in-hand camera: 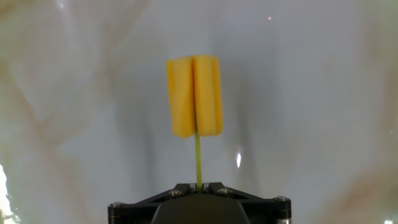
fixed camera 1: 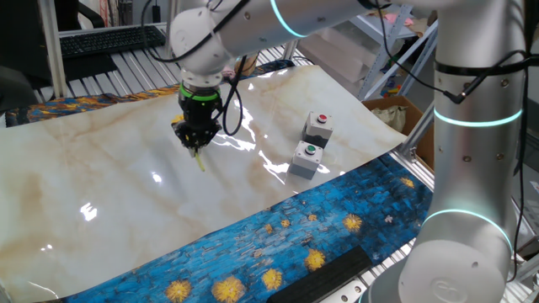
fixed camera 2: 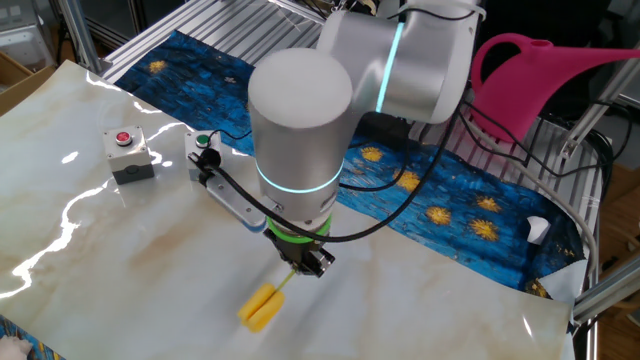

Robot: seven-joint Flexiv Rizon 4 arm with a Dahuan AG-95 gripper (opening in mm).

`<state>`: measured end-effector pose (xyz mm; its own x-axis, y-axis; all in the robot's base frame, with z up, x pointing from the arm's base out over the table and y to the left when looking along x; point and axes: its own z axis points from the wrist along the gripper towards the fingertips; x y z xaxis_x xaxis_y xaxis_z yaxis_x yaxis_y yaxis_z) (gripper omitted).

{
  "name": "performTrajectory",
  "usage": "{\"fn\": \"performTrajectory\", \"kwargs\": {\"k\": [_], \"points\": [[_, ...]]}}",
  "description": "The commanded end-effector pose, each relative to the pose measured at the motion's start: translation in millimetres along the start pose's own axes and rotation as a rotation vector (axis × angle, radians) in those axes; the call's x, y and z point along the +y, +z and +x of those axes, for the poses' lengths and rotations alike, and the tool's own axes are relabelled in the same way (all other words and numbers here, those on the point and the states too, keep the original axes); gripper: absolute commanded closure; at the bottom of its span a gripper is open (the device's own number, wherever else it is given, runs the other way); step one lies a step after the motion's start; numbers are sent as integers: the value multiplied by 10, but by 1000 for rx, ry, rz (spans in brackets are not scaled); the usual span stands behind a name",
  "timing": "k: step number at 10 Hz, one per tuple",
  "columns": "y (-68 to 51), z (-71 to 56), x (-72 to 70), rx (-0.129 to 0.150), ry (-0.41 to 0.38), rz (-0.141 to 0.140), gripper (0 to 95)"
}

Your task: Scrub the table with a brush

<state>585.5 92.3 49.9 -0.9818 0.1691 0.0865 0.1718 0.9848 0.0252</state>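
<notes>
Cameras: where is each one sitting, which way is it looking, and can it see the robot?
One fixed view: beyond the flowered cloth edge, looking down across the table; shows the arm and gripper holding the brush.
The other fixed view: opposite side, looking down at the brush; the arm fills its middle.
Hand view: on the hand, looking along the brush; only the gripper's base shows.
Both fixed views share the two button boxes.

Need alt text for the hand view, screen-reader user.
The gripper, at the bottom edge, is shut on the thin stem of a yellow brush, whose stubby foam head points away from the camera over the glossy cream marble table. Nothing else is in frame.
</notes>
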Motion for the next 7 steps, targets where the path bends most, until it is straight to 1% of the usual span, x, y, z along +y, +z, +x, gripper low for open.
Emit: {"fn": "performTrajectory", "kwargs": {"k": [1,2,3,7], "points": [[5,-1,-6,-33,-30,14,950],[5,-1,-6,-28,-27,9,950],[5,-1,-6,-26,-14,11,950],[5,-1,-6,-28,38,15,950]]}}
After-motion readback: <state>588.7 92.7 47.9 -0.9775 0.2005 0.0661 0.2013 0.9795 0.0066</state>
